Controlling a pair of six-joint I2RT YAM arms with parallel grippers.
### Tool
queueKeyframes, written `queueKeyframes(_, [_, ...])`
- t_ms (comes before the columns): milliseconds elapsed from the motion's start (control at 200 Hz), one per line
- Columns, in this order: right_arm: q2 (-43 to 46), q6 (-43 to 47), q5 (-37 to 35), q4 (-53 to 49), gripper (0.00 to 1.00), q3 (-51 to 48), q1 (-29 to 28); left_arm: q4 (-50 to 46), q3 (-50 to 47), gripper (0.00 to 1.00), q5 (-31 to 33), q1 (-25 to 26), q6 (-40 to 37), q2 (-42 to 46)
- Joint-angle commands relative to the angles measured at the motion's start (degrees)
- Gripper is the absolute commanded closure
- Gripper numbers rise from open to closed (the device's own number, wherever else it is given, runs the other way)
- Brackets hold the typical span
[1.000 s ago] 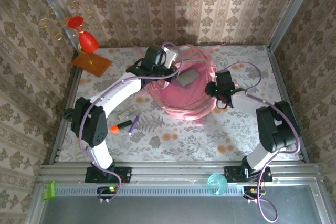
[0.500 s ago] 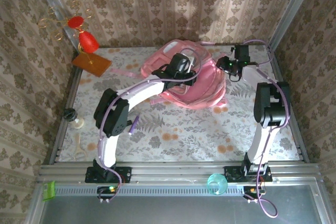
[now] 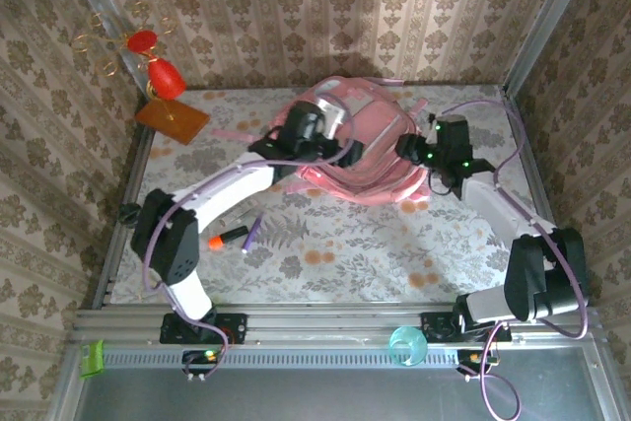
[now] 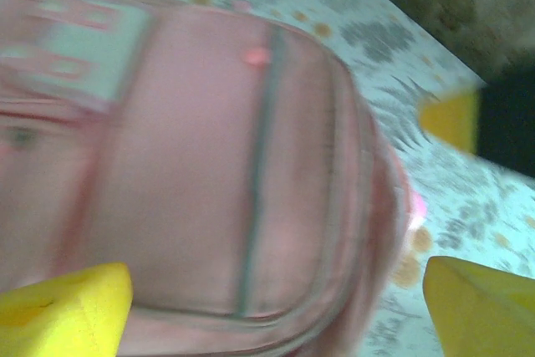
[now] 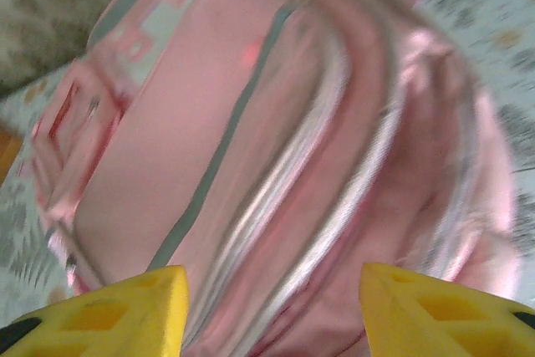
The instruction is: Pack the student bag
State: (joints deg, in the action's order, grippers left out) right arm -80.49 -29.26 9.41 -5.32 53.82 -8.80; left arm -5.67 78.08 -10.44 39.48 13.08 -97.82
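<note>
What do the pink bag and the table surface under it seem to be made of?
The student bag: soft pink fabric, probably synthetic and slightly glossy. It sags and folds, and light shines along its seams. The table: it seems to be covered with a matte sheet or cloth printed with flowers. Which of the two it is, I cannot tell.

The student bag (image 3: 360,150) is a large, soft pink backpack lying on its back at the far middle of the floral bench (image 3: 345,253), front pockets facing up. A grey zipper line (image 5: 219,156) runs along one rounded pocket, beside a white patch with pink squares (image 4: 84,48). Pink straps (image 3: 235,133) trail off to the left.
</note>
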Motion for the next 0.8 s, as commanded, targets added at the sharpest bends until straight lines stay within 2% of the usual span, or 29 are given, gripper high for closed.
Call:
queueKeyframes(0, [-1.43, -2.82, -0.31, 3.93, 0.41, -0.27, -2.75, -0.45, 1.58, 0.09, -1.09, -8.84, 2.62, -3.84])
queueKeyframes(150, [-5.91, -4.8, 0.09, 7.57, 0.41, -0.61, -3.52, -5.1, 11.56, 0.1, 0.83, -15.65, 1.5, -13.17])
queueKeyframes(315, [-9.25, -4.37, 1.67, 7.21, 0.42, -0.12, -3.66, -11.14, 25.56, 0.1, 2.11, -20.3, -0.8, -25.31])
queueKeyframes(420, [-11.17, -3.5, 2.53, 6.05, 0.42, 0.73, -3.66, -18.94, 36.41, 0.1, -0.81, -21.02, -2.18, -33.21])
queueKeyframes(475, [-12.31, -2.74, 2.64, 5.18, 0.42, 1.79, -3.55, -22.02, 39.35, 0.12, -4.5, -21.08, -2.06, -35.7])
queueKeyframes(565, [-14.52, -1.34, 2.61, 2.53, 0.42, 4.11, -2.88, -21.96, 37.01, 0.17, -9.06, -20.95, -0.01, -35.36])
queueKeyframes(795, [-20.84, 3.62, -0.24, -4.94, 0.45, 13.32, -0.2, -9.95, 13.22, 0.23, -13.14, -19.92, 4.97, -22.2])
